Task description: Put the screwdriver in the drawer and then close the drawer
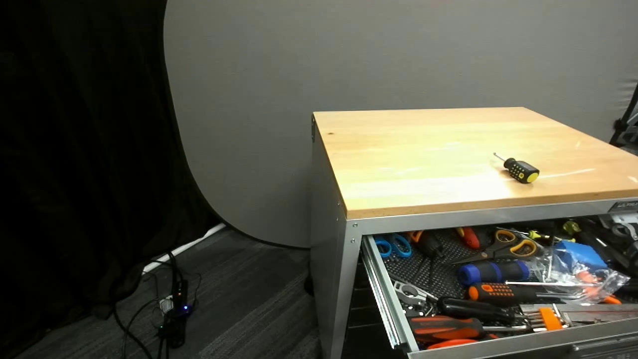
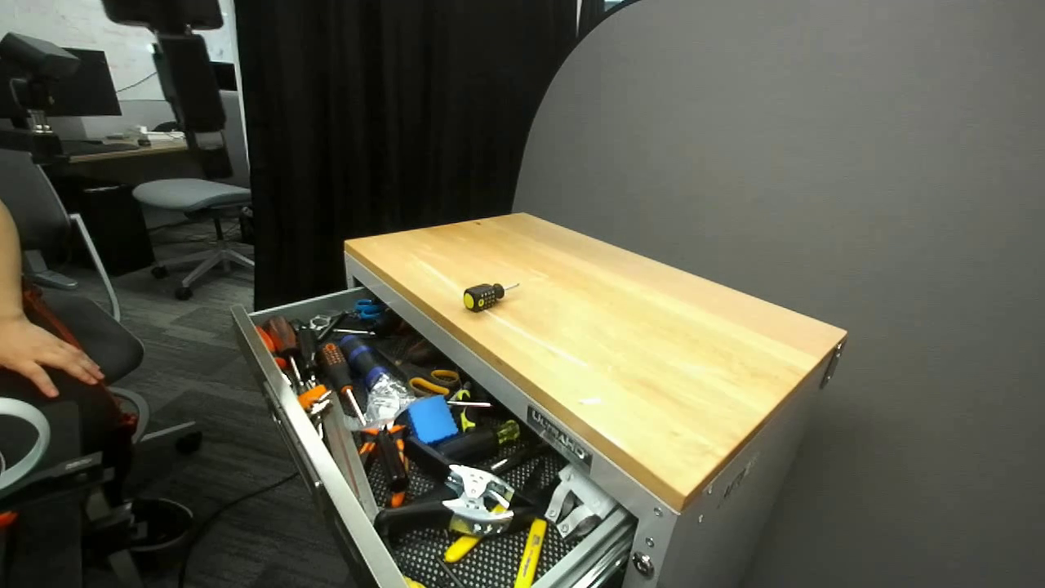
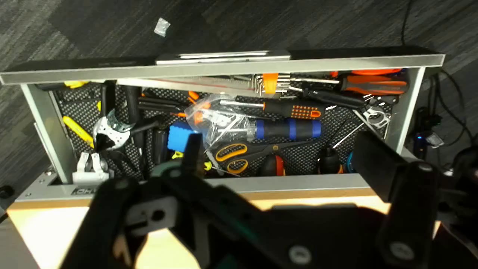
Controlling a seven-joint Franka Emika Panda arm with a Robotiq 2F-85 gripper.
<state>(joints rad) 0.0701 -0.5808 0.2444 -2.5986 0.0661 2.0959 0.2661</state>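
Note:
The screwdriver (image 1: 521, 171), stubby and black with yellow marks and a short metal shaft, lies on the wooden top near its front edge. It also shows in an exterior view (image 2: 482, 297); it is not visible in the wrist view. The drawer (image 1: 518, 341) is the top one, pulled well open and full of tools; its front rim shows in an exterior view (image 2: 304, 437) and in the wrist view (image 3: 224, 68). My gripper (image 3: 282, 151) is open and empty, held above the cabinet's front edge, its fingers wide apart. The exterior views do not clearly show it.
The cabinet's wooden top (image 1: 398, 144) stands above the drawer. Inside the drawer lie scissors (image 3: 257, 151), a blue-banded handle (image 3: 287, 129), orange-handled screwdrivers (image 3: 298, 110) and a clamp (image 3: 112, 130). A grey panel (image 2: 816, 163) stands behind. A person's arm (image 2: 37, 347) is near the drawer's side.

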